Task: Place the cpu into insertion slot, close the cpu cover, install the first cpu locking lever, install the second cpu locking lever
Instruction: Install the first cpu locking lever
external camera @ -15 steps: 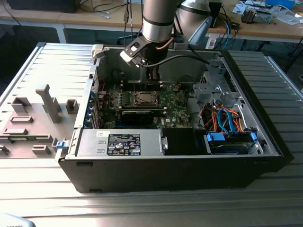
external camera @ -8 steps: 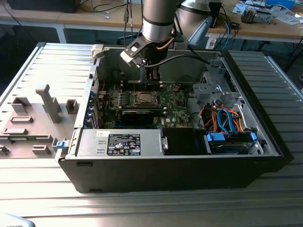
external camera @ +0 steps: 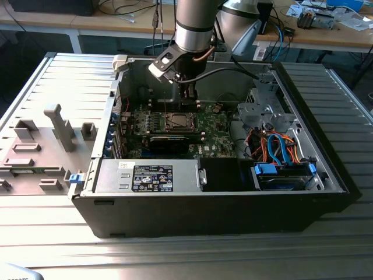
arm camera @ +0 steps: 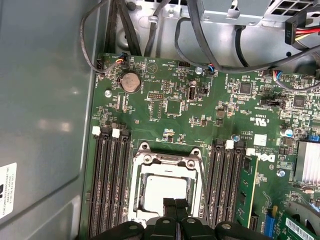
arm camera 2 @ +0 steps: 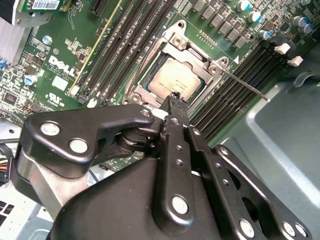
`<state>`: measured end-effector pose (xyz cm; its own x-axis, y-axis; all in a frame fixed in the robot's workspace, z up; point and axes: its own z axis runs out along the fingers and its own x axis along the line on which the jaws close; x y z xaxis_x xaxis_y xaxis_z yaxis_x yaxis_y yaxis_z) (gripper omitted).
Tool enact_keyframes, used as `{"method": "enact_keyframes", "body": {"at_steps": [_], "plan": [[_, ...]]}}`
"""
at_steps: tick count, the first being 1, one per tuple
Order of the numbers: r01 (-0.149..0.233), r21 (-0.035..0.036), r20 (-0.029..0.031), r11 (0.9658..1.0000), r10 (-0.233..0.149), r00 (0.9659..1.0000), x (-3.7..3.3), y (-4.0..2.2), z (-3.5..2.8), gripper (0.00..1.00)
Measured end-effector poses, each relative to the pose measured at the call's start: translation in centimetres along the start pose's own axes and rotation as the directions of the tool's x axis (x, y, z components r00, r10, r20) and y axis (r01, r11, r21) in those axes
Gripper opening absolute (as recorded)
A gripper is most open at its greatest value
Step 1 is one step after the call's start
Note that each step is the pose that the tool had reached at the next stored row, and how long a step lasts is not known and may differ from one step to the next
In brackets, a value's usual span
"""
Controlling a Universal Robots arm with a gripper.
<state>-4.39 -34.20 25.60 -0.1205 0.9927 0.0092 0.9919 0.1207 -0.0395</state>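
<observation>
**Q:** Which step is in hand?

**A:** By the layout, probably the first locking lever. The cpu [arm camera 2: 172, 80] lies seated in the insertion slot [external camera: 178, 121], and the cpu cover [arm camera: 167, 161] appears folded down around it. The fingers [arm camera 2: 175, 117] are pressed together, holding nothing. Their tips are at the cover's edge, but whether they touch it cannot be told.

**Q:** What does that move call for?

**A:** Likely a steady push on the thin locking lever [arm camera 2: 245, 85], which the joined tips could slip off.

**Q:** What does one view add?

**A:** The second wrist view shows the lever angled out across the memory slots [arm camera 2: 215, 112]. The exterior view sets the arm [external camera: 192, 29] at 12 o'clock from the slot and the long black card [external camera: 169, 142] at 6 o'clock.
</observation>
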Motion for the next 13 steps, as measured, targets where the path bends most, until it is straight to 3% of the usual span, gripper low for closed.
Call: {"method": "enact_keyframes", "body": {"at_steps": [13], "plan": [[0.031, 0.0003, 0.0012, 0.9995, -0.031, 0.9995, 0.00, 0.00, 0.00, 0.11]]}}
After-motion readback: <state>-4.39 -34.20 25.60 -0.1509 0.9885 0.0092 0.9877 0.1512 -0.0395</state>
